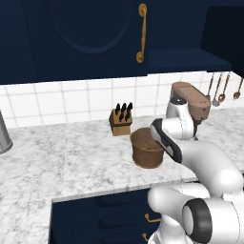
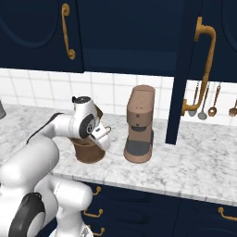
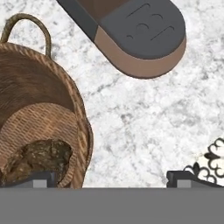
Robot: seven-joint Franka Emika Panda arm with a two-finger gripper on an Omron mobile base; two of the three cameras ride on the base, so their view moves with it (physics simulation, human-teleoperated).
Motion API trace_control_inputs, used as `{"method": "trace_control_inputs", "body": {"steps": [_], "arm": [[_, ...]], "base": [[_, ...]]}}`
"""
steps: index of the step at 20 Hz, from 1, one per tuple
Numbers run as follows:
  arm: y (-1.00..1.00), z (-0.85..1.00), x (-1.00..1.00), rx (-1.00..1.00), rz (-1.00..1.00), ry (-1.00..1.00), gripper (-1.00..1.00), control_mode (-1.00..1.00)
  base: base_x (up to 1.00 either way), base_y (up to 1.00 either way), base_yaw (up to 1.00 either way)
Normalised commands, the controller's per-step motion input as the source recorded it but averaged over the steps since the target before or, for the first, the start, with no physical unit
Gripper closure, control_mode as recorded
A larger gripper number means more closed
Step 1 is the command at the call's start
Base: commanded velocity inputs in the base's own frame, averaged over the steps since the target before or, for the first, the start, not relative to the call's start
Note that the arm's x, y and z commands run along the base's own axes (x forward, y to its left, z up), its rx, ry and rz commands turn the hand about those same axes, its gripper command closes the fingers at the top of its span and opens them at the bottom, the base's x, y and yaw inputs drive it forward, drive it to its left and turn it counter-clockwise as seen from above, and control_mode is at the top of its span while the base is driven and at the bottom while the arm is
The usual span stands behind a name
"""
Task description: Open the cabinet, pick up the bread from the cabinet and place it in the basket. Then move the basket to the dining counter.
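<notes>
Two finger tips of the gripper (image 3: 111, 178) are seen set wide apart in the hand view, with nothing between them; one stands over the basket's rim and the other over bare marble. Read from left to right in that view, the bread (image 3: 38, 158) is found first, lying on the woven floor of the basket (image 3: 74, 100), then the basket wall with its small loop handle, then open worktop (image 3: 144, 118), and finally the dark drip tray of the coffee machine (image 3: 140, 33) (at the upper right).

In the left base view the knife block (image 1: 121, 120) stands left of the basket, which rests on the worktop with the wrist just over its right rim. In the right base view a cabinet (image 2: 185, 69) door hangs open at the right.

The placing step is judged done, and the basket remains to be carried. A grip taken on the thin rim could slip or tip the basket, spilling the loaf. A careless swing could also knock the coffee machine just beside it, or the open door.
</notes>
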Motion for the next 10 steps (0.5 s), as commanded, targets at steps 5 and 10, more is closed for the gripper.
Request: {"method": "trace_control_inputs", "body": {"steps": [5, 10], "arm": [[0.27, -0.03, 0.24, 0.00, 0.00, 0.10, -1.00, -1.00], [0.10, -0.16, 0.09, 0.01, 0.00, 0.11, -1.00, -1.00]], "base": [[0.00, 0.00, 0.00], [0.00, 0.00, 0.00]]}}
